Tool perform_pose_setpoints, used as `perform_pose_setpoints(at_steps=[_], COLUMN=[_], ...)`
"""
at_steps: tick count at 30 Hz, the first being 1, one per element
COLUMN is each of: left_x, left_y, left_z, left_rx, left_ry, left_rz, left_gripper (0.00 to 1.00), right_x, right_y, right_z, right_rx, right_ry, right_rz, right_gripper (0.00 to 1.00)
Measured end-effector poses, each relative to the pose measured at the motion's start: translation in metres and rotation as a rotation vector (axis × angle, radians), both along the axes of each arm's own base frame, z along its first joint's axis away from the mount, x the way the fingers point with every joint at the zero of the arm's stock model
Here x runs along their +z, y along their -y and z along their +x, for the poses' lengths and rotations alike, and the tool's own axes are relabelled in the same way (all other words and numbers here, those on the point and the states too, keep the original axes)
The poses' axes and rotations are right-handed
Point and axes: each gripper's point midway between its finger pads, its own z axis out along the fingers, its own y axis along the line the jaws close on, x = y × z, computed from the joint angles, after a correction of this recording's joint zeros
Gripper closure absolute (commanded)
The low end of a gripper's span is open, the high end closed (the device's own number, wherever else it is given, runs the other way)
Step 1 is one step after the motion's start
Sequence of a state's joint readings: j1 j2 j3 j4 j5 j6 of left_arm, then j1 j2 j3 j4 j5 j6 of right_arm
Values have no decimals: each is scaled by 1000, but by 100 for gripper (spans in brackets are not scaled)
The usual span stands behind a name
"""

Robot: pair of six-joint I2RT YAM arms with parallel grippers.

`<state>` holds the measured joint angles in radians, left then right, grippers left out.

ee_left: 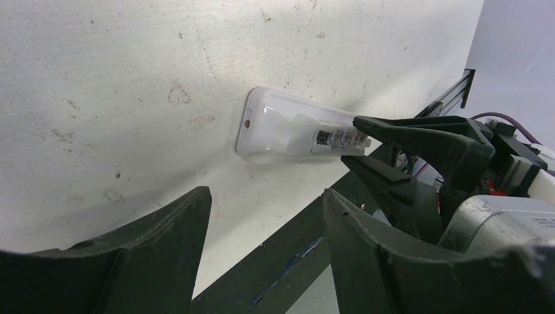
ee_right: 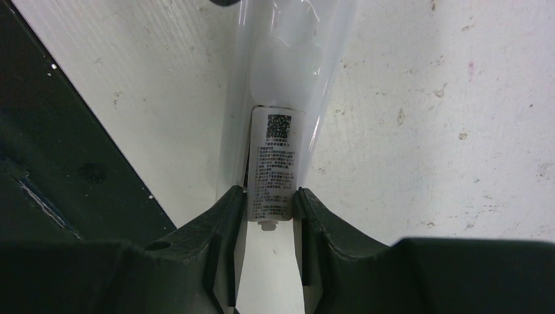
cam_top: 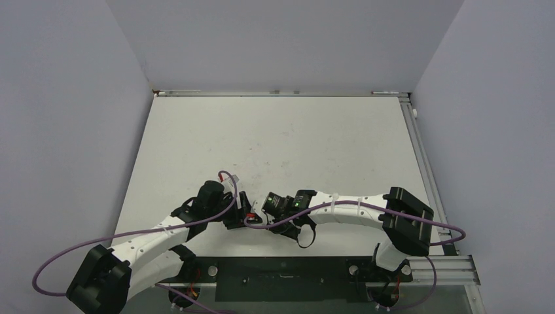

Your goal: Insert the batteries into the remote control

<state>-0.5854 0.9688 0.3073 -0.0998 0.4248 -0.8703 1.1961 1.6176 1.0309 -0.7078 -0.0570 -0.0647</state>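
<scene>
The white remote control [ee_left: 275, 127] lies flat on the table near its front edge, and also shows in the right wrist view [ee_right: 288, 59]. A white labelled piece with a QR code [ee_right: 273, 150], seemingly the battery cover, sticks out of the remote's near end [ee_left: 337, 139]. My right gripper [ee_right: 269, 196] is shut on this piece, one finger on each side. My left gripper [ee_left: 268, 196] is open and empty, low over the table a short way from the remote's other end. In the top view both grippers [cam_top: 237, 214] [cam_top: 260, 216] meet and hide the remote. No batteries are in view.
The black mounting rail [ee_left: 281, 261] runs along the table's near edge right beside the remote, and also shows in the right wrist view [ee_right: 52, 163]. Grey walls enclose the white table [cam_top: 275, 137] on three sides.
</scene>
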Motion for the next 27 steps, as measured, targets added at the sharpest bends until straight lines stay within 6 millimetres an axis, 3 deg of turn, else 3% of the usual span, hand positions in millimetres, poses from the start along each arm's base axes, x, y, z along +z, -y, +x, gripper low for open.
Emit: perform_pose_setpoints(at_steps=[27], left_x=[-1], left_y=[2], left_z=[2], left_rx=[-5], left_ry=[0], left_rz=[-5], left_gripper=[40], right_x=[-1], right_y=[-4], right_z=[0], right_rx=[-27], right_ry=[-8], right_rz=[7], right_gripper=[71])
